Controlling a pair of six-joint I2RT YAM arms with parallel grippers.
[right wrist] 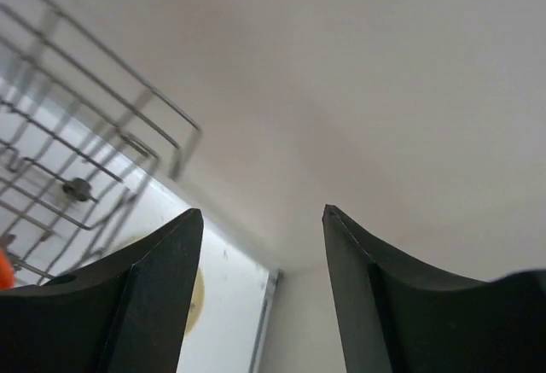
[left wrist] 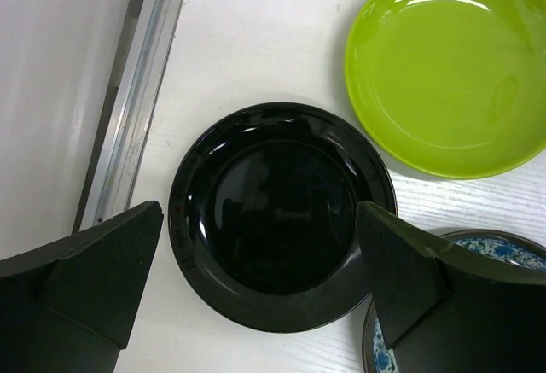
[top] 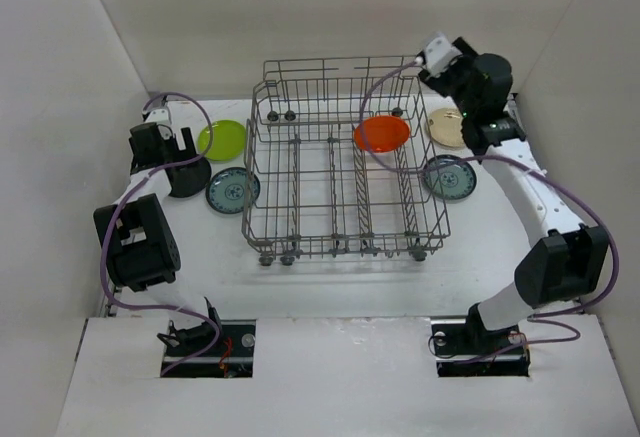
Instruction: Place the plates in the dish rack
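Observation:
The grey wire dish rack (top: 300,172) stands mid-table. An orange plate (top: 381,134) rests inside it at the far right. The black plate (top: 190,179) lies left of the rack, with the lime green plate (top: 222,139) behind it and a teal patterned plate (top: 232,190) beside it. My left gripper (top: 170,147) hovers open over the black plate (left wrist: 281,215), its jaws either side of the plate's near rim, touching nothing. A cream plate (top: 444,127) and a second teal plate (top: 448,177) lie right of the rack. My right gripper (top: 455,69) is open, empty and raised by the rack's far right corner.
White walls close in the table at the back and both sides. A metal rail (left wrist: 136,108) runs along the table's left edge next to the black plate. In the right wrist view the rack's corner wires (right wrist: 102,134) show at left and the cream plate (right wrist: 198,296) below.

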